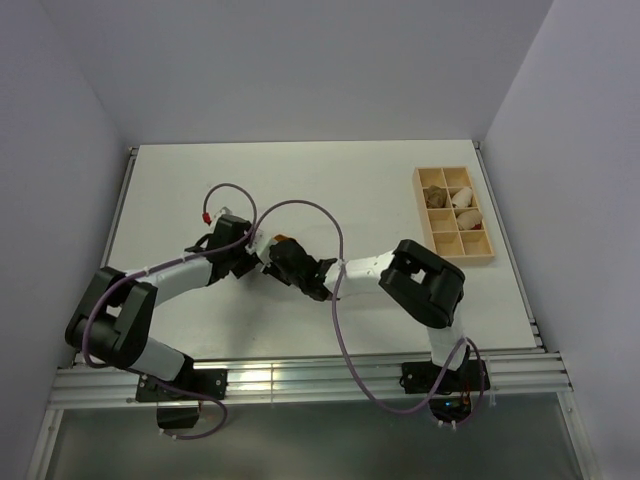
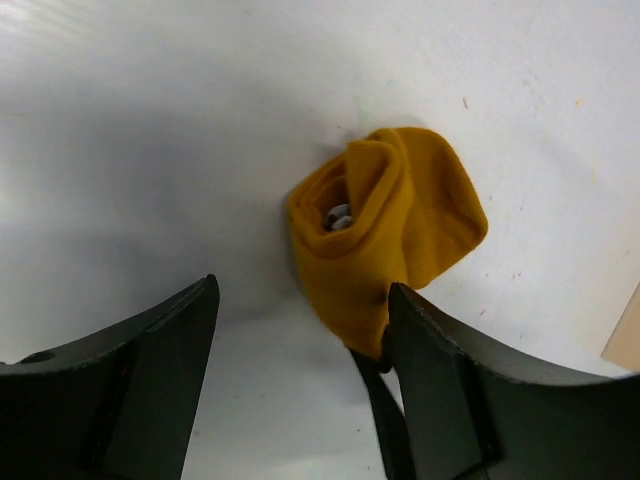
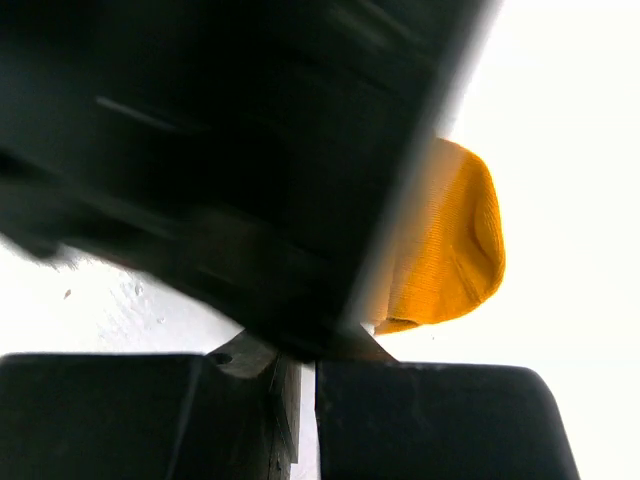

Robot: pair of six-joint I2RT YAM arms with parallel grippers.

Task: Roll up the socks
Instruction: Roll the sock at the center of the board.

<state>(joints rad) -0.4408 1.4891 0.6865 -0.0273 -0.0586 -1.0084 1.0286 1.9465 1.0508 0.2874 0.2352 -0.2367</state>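
One mustard sock (image 2: pixel 420 215) rolled; open end faces left gripper (image 2: pixel 302 288).

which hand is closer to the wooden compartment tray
Right, but only slightly. Both hands meet at the mustard sock mid-table, well left of the tray. The right hand is on the tray's side of the sock, the left hand on the far side.

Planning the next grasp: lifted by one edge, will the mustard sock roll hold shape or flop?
Probably flops: the mustard sock is soft knit, loosely wound with gaping layers, so it may unroll. Likely light, being thin fabric. Its lumpy shape seems unlikely to roll away.
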